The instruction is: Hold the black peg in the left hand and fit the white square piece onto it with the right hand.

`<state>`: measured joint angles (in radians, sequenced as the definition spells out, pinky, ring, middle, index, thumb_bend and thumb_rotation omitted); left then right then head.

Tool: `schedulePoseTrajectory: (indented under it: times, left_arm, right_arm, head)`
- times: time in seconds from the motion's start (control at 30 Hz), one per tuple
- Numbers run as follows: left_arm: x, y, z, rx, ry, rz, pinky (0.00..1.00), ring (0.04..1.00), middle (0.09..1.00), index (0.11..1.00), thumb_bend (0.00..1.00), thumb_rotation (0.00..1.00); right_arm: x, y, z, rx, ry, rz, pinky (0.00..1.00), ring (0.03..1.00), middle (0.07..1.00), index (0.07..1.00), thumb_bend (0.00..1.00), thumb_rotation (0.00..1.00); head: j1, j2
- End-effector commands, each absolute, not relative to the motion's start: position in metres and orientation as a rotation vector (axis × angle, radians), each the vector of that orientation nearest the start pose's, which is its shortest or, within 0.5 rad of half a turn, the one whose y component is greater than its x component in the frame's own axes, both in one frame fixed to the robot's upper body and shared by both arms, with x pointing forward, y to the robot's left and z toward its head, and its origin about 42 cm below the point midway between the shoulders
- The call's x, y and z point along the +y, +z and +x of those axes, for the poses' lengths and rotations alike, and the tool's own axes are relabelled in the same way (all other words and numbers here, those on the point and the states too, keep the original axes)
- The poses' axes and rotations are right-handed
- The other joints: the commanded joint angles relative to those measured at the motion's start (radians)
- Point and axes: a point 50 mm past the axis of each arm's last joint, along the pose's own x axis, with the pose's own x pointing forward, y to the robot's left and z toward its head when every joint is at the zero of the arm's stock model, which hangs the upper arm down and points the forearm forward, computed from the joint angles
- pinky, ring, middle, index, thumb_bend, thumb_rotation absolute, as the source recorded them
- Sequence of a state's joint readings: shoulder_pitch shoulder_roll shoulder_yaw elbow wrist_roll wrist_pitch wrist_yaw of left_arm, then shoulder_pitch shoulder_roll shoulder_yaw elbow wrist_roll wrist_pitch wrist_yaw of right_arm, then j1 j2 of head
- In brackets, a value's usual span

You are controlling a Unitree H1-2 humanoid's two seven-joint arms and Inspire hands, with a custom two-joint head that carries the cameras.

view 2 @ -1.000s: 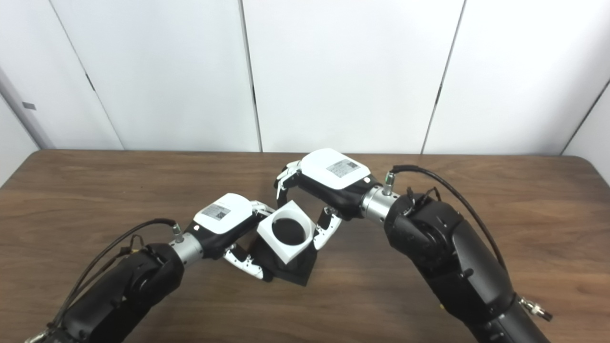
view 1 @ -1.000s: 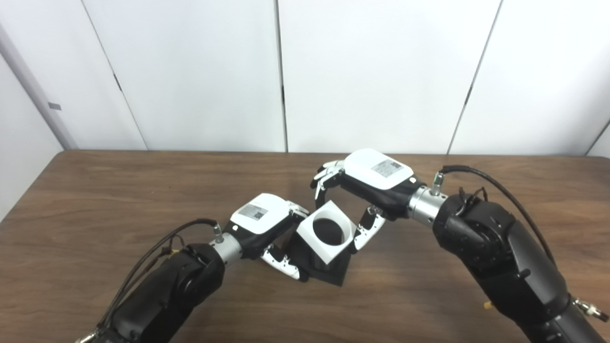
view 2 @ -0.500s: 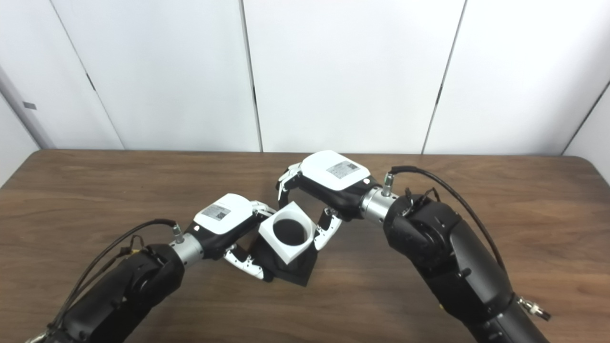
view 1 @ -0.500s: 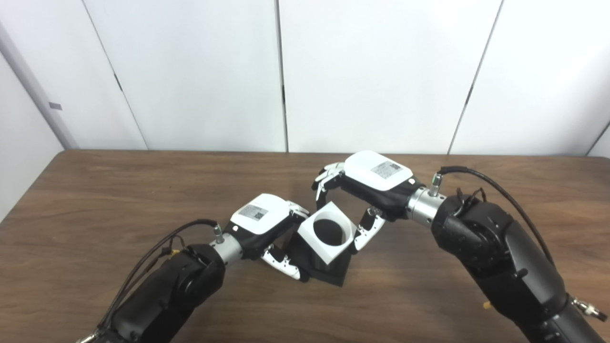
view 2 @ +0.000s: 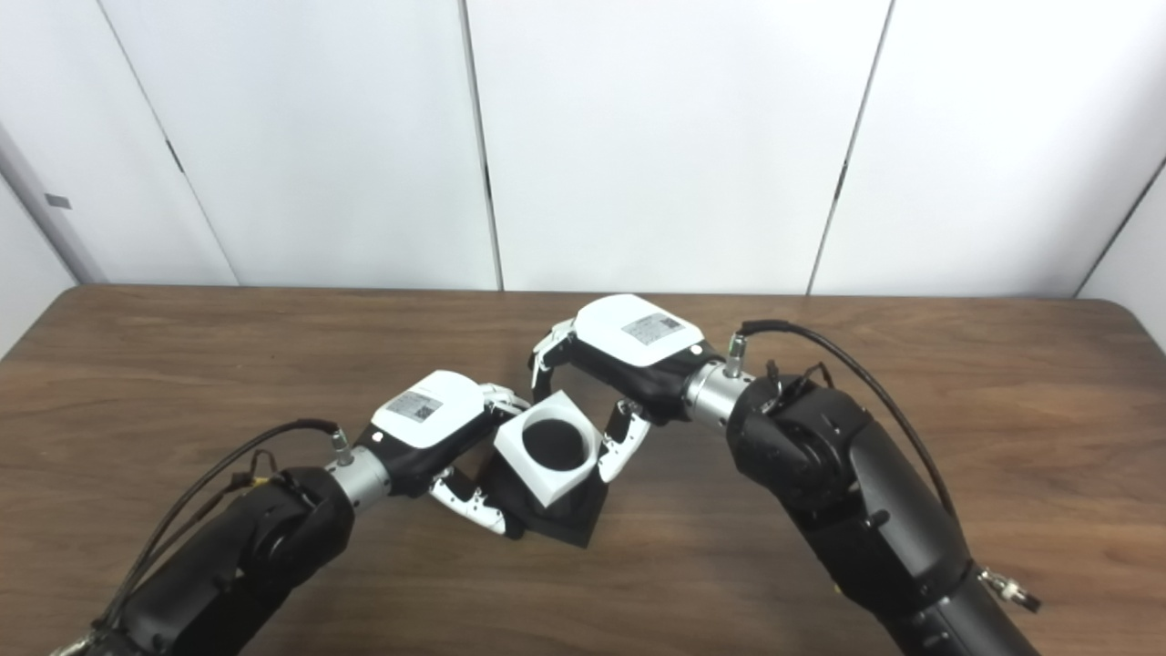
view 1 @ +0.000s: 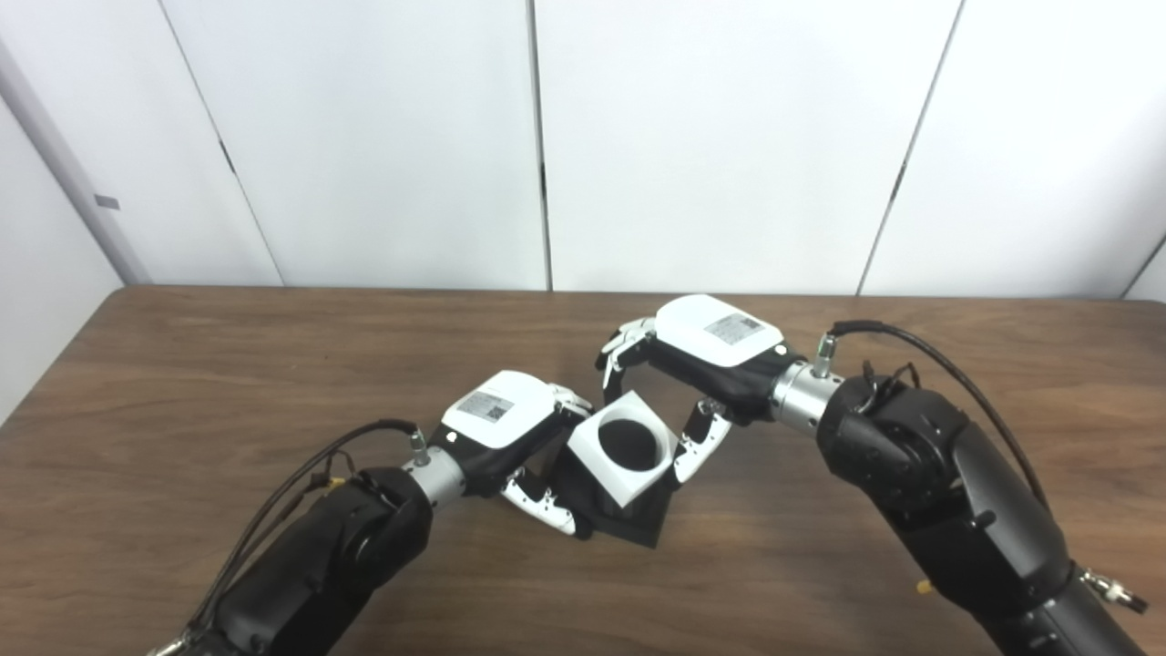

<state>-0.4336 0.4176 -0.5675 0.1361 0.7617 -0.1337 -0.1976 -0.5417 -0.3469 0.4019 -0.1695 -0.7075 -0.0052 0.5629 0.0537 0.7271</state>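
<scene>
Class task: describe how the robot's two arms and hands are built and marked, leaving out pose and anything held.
Both arms are bulky, glossy black shells ending in silver metal wrist collars. Each of the left hand and right hand has a white back cover bearing a small grey printed label, a black palm, and white-and-black fingers. A black cable loops from each wrist back along the forearm.

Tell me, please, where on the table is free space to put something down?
Bare wood lies on the left part of the table, between its left edge and the left hand, and along the back by the wall. The right end behind the right arm is bare too. The middle is crowded: both hands, the white square piece and the black peg.
</scene>
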Motion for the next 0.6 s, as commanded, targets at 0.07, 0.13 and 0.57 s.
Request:
schedulePoseTrajectory:
  times: [0.07, 0.13, 0.57]
  left_arm:
    - [0.17, 0.11, 0.35, -0.247, -0.887, 1.363, 0.68, 0.835, 0.799, 0.492, 0.52, 0.07]
    - [0.169, 0.109, 0.35, -0.247, -0.89, 1.361, 0.68, 0.835, 0.798, 0.492, 0.52, 0.07]
    - [0.167, 0.111, 0.352, -0.248, -0.89, 1.359, 0.67, 0.825, 0.798, 0.492, 0.52, 0.07]
  right_arm:
    - [-0.138, 0.288, 0.382, -0.568, 0.71, -1.287, 0.82, 0.864, 0.783, 0.479, 0.52, 0.14]
    - [-0.135, 0.288, 0.381, -0.569, 0.718, -1.29, 0.82, 0.867, 0.783, 0.479, 0.52, 0.14]
    - [-0.128, 0.277, 0.381, -0.495, 0.798, -1.362, 0.85, 0.876, 0.79, 0.487, 0.52, 0.15]
  head:
    - [0.001, 0.001]
    - [0.002, 0.002]
    - [0.006, 0.004]
